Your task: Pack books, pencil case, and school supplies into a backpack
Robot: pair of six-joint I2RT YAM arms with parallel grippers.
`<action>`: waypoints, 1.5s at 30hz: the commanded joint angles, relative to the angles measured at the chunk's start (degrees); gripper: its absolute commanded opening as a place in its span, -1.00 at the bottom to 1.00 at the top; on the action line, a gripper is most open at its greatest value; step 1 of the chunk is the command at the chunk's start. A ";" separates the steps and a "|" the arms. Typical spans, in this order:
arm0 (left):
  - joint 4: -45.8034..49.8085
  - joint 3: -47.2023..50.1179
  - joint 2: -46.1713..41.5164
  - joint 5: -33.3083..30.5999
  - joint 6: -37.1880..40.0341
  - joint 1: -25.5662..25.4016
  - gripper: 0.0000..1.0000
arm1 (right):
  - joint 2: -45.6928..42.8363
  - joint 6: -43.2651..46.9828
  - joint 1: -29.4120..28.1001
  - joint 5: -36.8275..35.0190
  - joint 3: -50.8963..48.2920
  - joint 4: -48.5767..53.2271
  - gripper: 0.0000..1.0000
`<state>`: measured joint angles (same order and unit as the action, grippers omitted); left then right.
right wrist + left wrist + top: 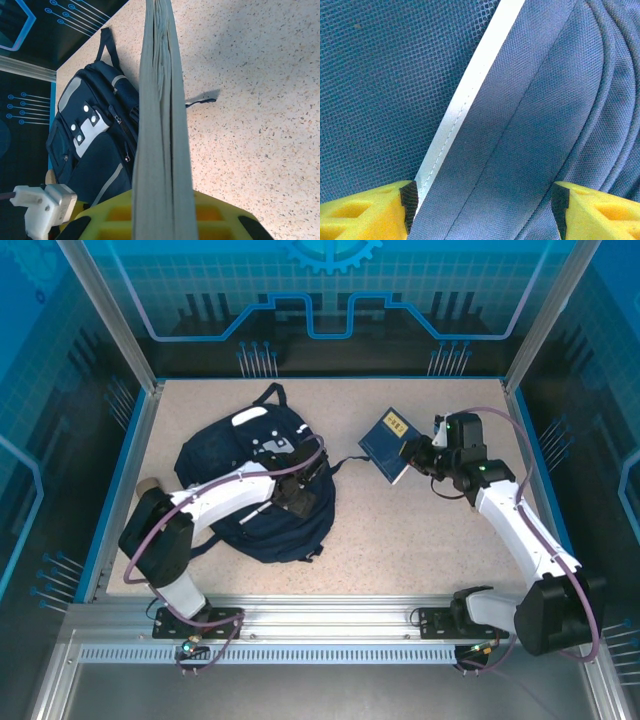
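I see my left gripper (482,206) spread wide against the backpack (215,455) fabric, holding nothing; my right gripper (409,457) is clamped on a navy book (384,438) beside it.

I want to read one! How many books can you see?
1. A navy book with a yellow label, held by the right gripper, right of the backpack. More may be hidden under it or inside.
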<state>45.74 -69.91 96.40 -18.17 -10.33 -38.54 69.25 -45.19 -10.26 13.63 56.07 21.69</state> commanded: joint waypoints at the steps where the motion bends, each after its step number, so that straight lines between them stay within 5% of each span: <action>1: 4.72 -2.58 2.55 -4.77 1.16 -0.55 0.43 | -0.26 -0.38 0.41 0.99 1.01 -0.47 -1.00; 8: 7.31 -5.18 5.90 -7.18 2.04 -1.96 0.47 | 0.05 -0.55 0.33 1.22 0.90 0.02 -1.00; 13: 4.11 -4.11 2.09 1.07 4.29 -2.70 0.65 | 0.18 -0.68 0.22 1.06 0.68 0.06 -1.00; 16: 2.46 -2.93 0.57 0.36 4.66 -2.68 0.69 | 0.44 -0.74 0.24 1.00 0.53 0.19 -1.00; 31: 6.44 -6.98 8.43 -6.20 4.91 -2.65 0.07 | 0.25 -0.79 0.24 0.45 -0.33 0.90 -1.00; 38: 8.82 -8.06 11.30 -8.99 4.00 -2.73 0.02 | 0.34 -1.45 0.28 0.95 -0.35 0.28 -1.00; 45: 8.73 -8.76 8.41 -14.65 2.77 -2.84 -0.50 | 0.44 -1.51 0.32 0.84 -0.26 0.37 -1.00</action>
<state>52.29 -77.08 106.61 -26.35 -6.35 -41.60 70.15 -46.39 -10.28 13.89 55.94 23.11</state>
